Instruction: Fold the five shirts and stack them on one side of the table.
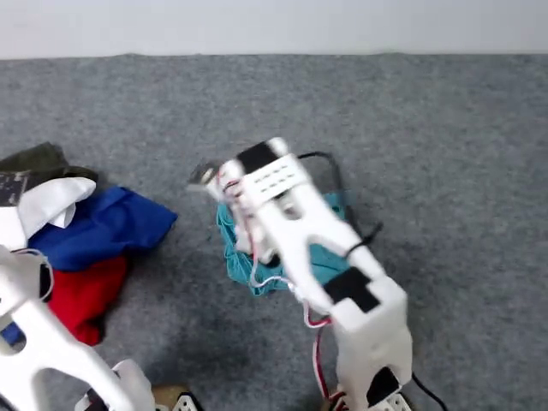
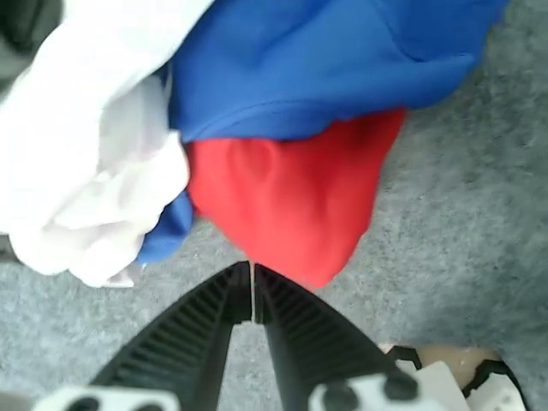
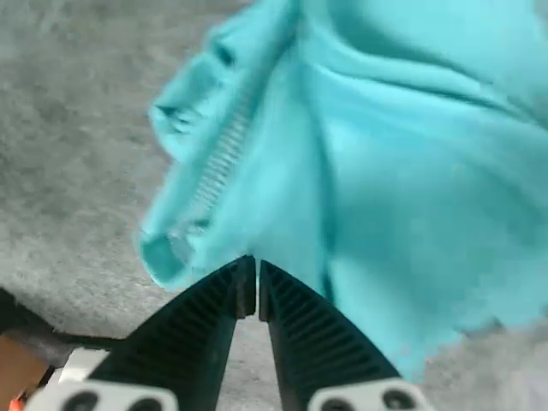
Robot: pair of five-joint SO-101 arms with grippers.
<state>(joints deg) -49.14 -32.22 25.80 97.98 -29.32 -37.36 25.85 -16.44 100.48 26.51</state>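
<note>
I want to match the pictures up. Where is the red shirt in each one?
High view: the red shirt is at the left, partly under the blue shirt.
Left wrist view: in the middle, poking out from under the blue shirt.
Right wrist view: this camera faces the teal shirt instead.
Shared landmark: the blue shirt lying over it, on the grey table.

L gripper: shirt pile just ahead of its tips, on table; bottom shirt nearest, others overlapping it farther off. R gripper: lone shirt directly ahead of tips, well apart fr. pile.
</note>
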